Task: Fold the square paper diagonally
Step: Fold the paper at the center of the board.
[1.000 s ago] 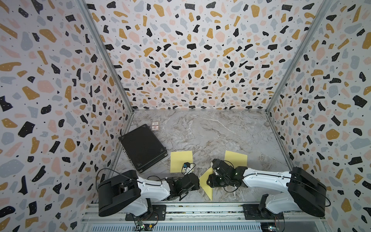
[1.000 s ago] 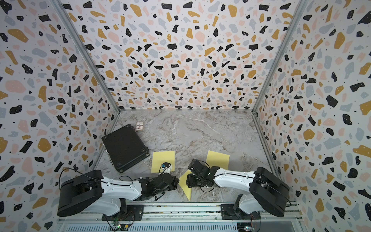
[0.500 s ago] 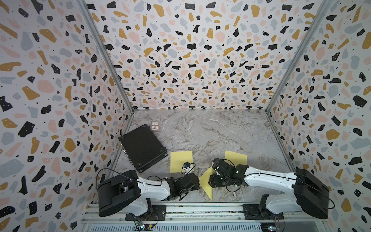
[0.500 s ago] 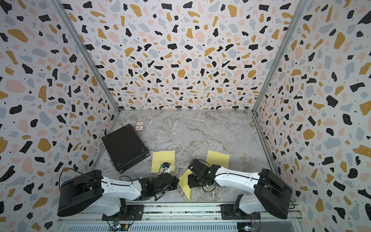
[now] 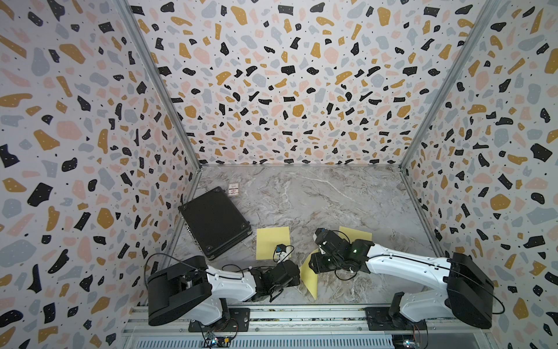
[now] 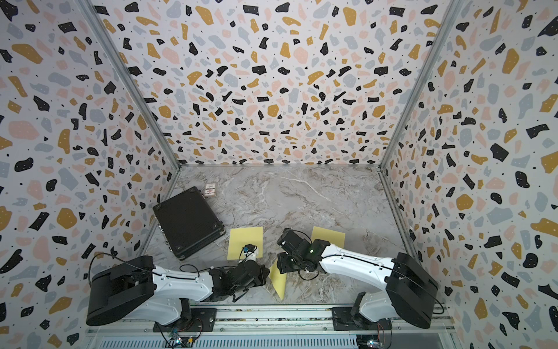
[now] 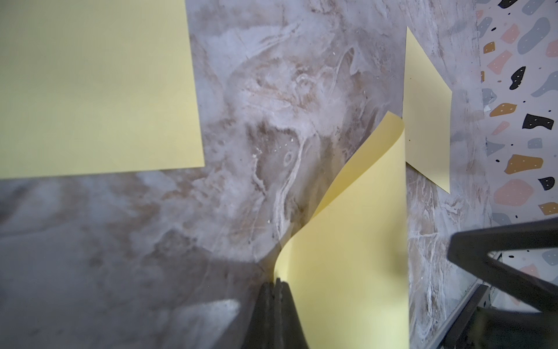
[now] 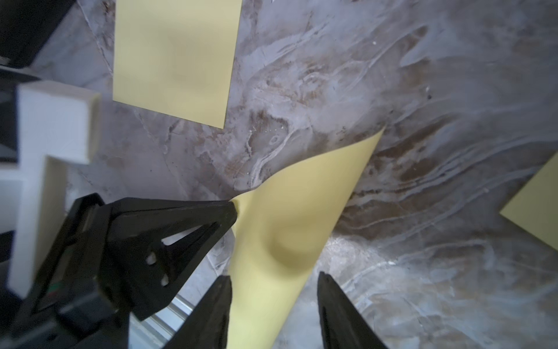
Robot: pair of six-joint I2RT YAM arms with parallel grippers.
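The yellow square paper (image 5: 309,278) is lying near the front edge of the marble table (image 5: 302,199), between both arms, with one corner lifted. The left gripper (image 7: 276,282) is pinching this corner tightly, and the right gripper (image 8: 273,279) is standing spread around the curling sheet. Two more yellow sheets (image 5: 271,243) are lying flat nearby.

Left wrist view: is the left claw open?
No. The left claw is pinched shut on the edge of the lifted yellow paper, its fingers pressed together with no gap.
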